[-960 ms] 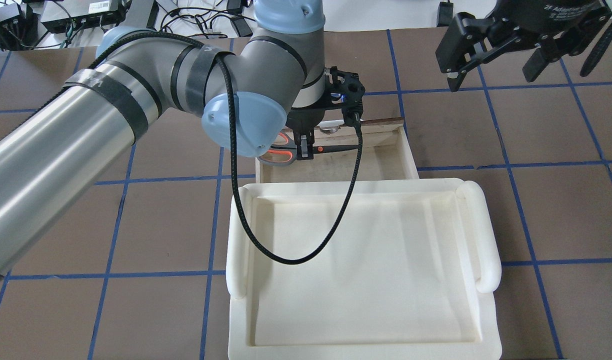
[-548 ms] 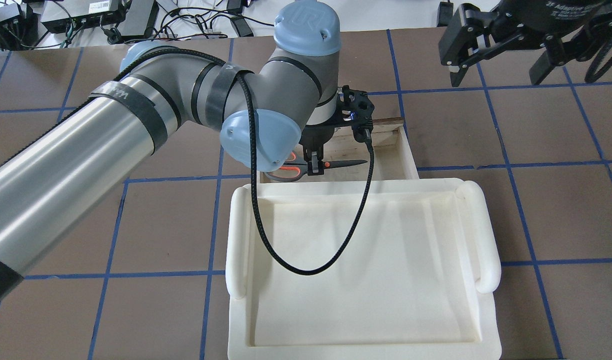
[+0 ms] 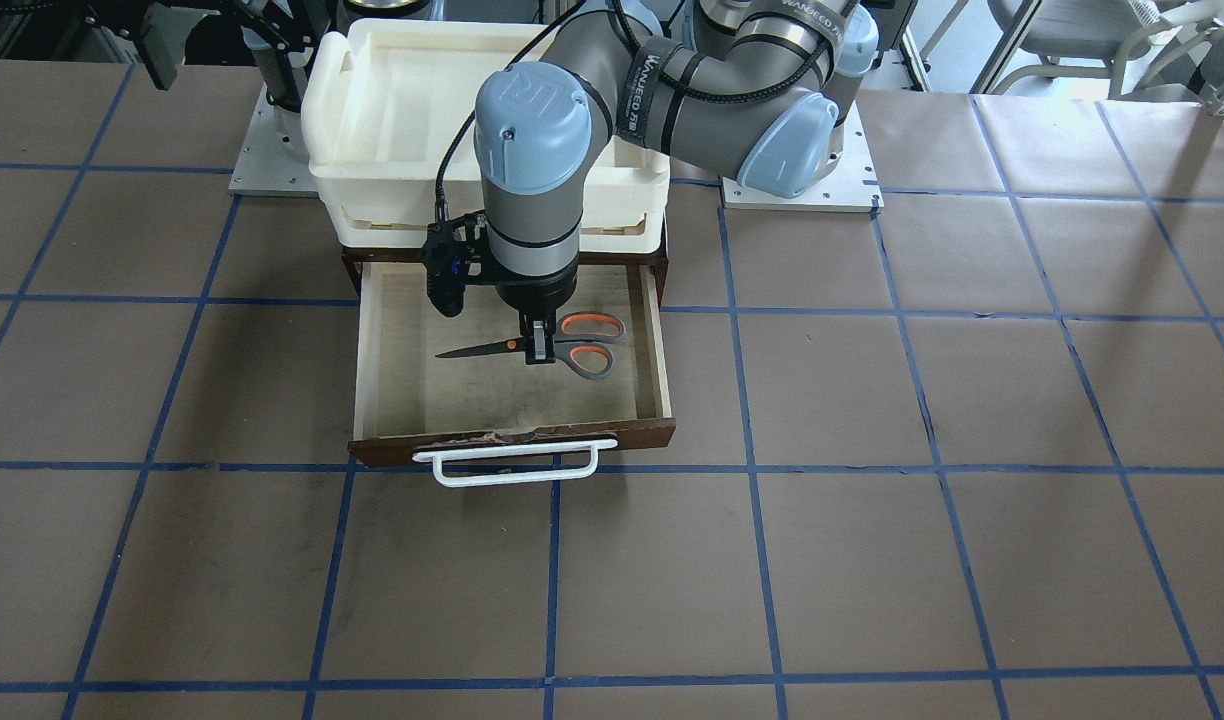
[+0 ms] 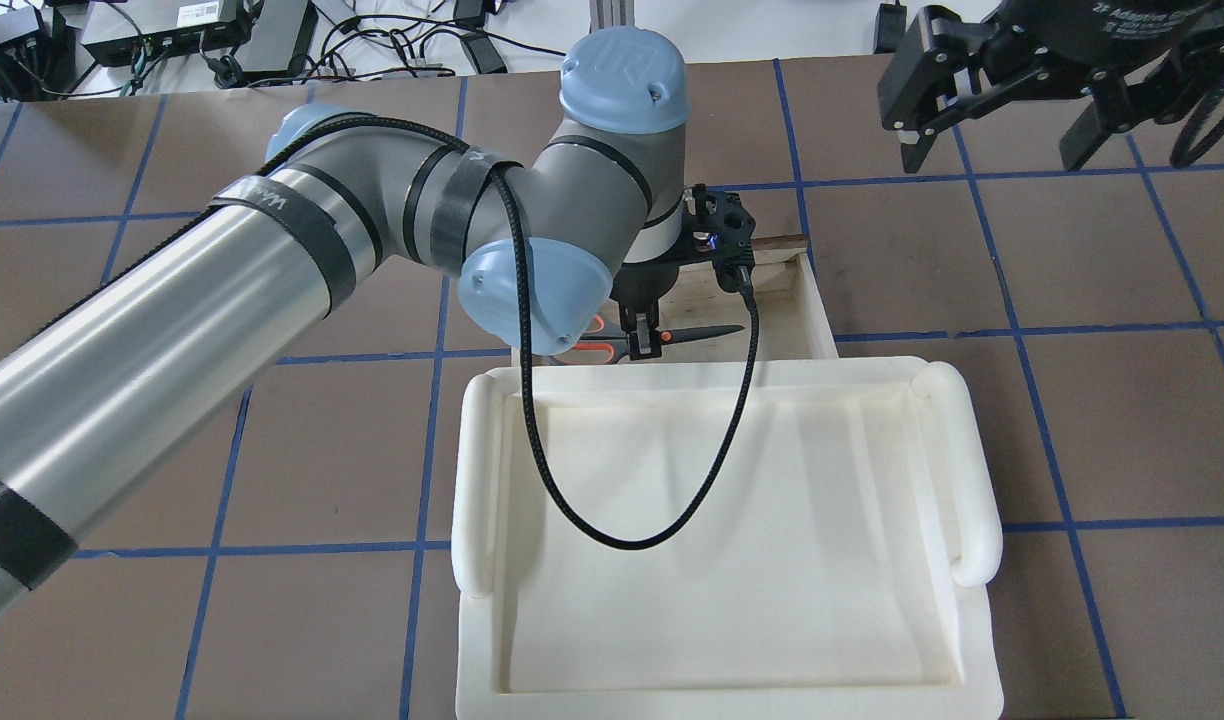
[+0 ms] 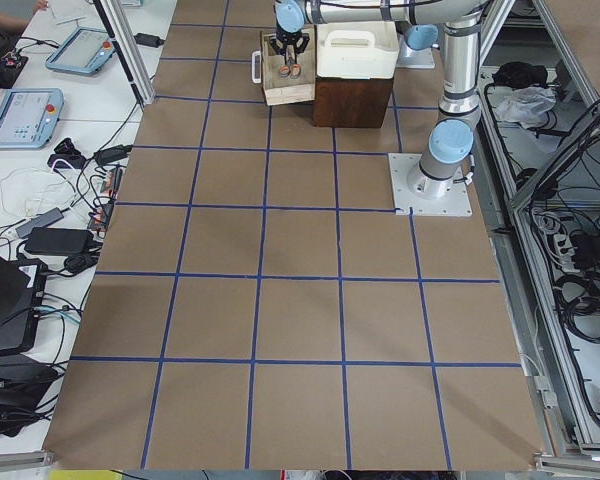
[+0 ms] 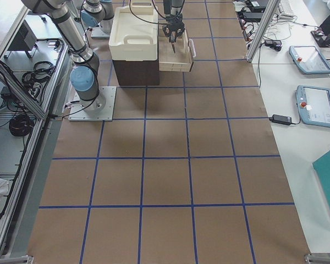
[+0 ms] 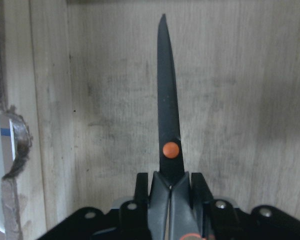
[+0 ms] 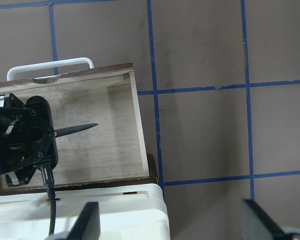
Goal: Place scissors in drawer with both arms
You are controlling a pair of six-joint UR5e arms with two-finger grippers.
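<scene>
The drawer [image 3: 662, 352] stands pulled open, its white bar handle [image 3: 517, 466] toward the operators' side. My left gripper [image 3: 539, 347] is inside it, shut on the scissors [image 3: 582, 345] near the orange pivot [image 7: 170, 149]. The blades [image 4: 707, 331] are closed and lie level, close over the pale floor [image 7: 240, 100]; I cannot tell if they touch it. The left gripper [image 4: 642, 343] also shows in the overhead view. My right gripper [image 4: 997, 150] hangs open and empty high above the table, to the right of the drawer [image 8: 97, 150].
A cream-white plastic bin [image 4: 732, 530] sits on the dark cabinet above the drawer, at its back edge [image 3: 492, 215]. A black cable [image 4: 612, 540] loops from the left wrist over the bin. Brown table with blue grid tape [image 3: 752, 470] surrounds the cabinet.
My left arm has carried the scissors down into the drawer, nearer the bin and a little to the right in the overhead view. The right gripper has barely shifted.
</scene>
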